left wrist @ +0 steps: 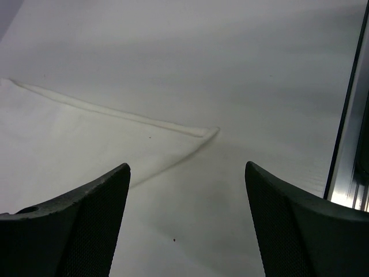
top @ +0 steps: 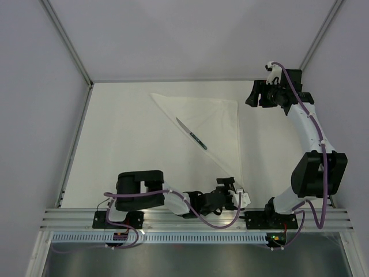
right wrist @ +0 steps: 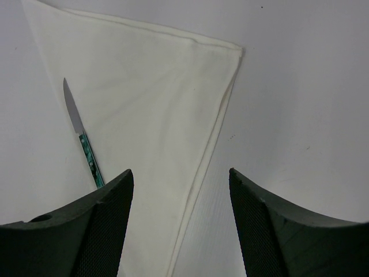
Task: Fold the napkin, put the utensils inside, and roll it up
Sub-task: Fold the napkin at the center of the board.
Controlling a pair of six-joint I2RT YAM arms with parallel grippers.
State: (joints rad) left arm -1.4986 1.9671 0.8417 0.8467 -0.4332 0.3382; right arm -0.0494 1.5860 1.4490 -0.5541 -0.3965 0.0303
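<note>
The white napkin lies folded into a triangle in the middle of the table. A knife with a silvery blade and teal-green handle lies along its long slanted edge. My left gripper is open and empty, low by the napkin's near corner. My right gripper is open and empty above the table, just right of the napkin's far right corner. The right wrist view shows the knife at the left of the napkin.
White walls enclose the table on three sides. An aluminium rail runs along the near edge by the arm bases, and shows at the right in the left wrist view.
</note>
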